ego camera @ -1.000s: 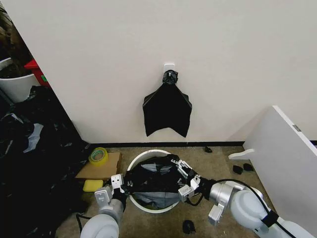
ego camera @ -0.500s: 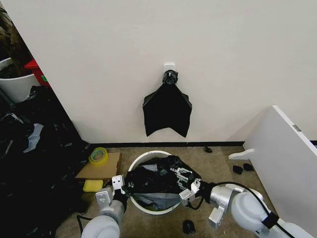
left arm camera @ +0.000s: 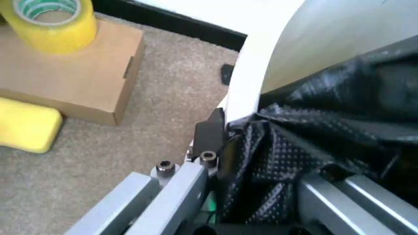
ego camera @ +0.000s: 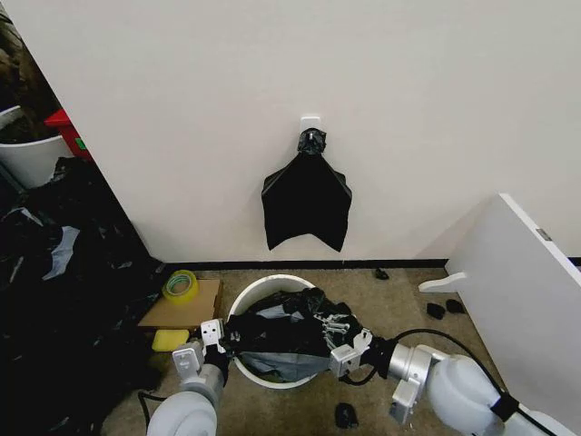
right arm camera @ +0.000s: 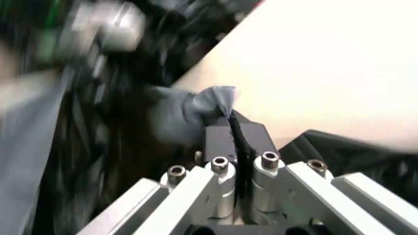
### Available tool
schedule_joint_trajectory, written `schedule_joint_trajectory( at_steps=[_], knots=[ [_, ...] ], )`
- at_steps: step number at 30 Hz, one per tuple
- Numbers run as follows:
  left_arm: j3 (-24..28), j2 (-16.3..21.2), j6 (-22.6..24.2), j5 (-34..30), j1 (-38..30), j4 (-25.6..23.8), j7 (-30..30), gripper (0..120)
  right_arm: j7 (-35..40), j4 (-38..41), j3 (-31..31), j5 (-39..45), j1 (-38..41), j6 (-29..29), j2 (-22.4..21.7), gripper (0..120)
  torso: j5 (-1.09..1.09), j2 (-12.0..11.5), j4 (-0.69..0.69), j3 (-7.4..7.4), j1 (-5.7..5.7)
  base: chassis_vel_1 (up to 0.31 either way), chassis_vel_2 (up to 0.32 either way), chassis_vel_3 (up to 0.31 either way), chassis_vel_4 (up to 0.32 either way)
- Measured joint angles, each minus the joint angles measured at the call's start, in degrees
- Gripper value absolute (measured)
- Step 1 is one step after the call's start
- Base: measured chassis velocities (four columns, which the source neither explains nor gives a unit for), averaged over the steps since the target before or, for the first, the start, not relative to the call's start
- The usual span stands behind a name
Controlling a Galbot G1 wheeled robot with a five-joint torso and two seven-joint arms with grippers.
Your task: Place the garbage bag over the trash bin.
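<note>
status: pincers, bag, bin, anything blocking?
Left pincer shut on garbage bag at the near-left rim of the trash bin. Right pincer shut on its right edge. Bag across the mouth, far rim bare. Nothing blocking.

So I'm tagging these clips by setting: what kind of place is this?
Probably a storeroom or utility corner set up for testing, not a home. Bare wall, carpet floor, a heap of black sheeting, a tape roll on a box, and spare bags hung on a hook.
</note>
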Motion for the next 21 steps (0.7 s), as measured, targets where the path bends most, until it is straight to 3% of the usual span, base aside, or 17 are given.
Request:
schedule_joint_trajectory(
  at_steps=[1,4,12,15,19,21],
  knots=[
    [0.00,0.00,0.00,0.00,0.00,0.00,0.00,0,0.00,0.00,0.00,0.00,0.00,0.00,0.00,0,0.00,0.00,0.00,0.00,0.00,0.000,0.000,0.000,0.000],
    [-0.27,0.13,-0.06,-0.18,0.01,0.31,0.01,0,0.04,2.19,0.59,14.06,0.18,-1.75,-0.05,0,0.00,0.00,0.00,0.00,0.00,0.000,0.000,0.000,0.000],
    [0.11,0.57,-0.49,1.71,1.26,-0.99,2.40,0,1.96,5.23,-0.78,28.17,1.37,-7.76,0.49,0,0.00,0.00,0.00,0.00,0.00,0.000,0.000,0.000,0.000],
    [1.50,1.43,-1.22,6.55,2.60,-1.78,5.93,0,6.07,4.69,-1.41,33.86,3.36,-13.51,1.70,0,0.00,0.00,0.02,0.00,0.00,0.000,0.000,0.000,0.000],
    [2.03,2.30,-1.75,9.83,2.73,-1.80,8.02,0,7.79,3.53,-0.99,35.76,3.92,-15.86,2.12,0,0.00,0.00,0.01,0.00,0.00,0.000,0.000,0.000,0.000],
    [2.57,3.73,-2.87,15.41,3.08,-1.79,11.22,0,9.20,2.77,-0.66,37.96,4.66,-18.75,2.40,0,0.01,0.00,-0.01,0.00,0.00,0.000,0.000,0.000,0.000]
  ],
)
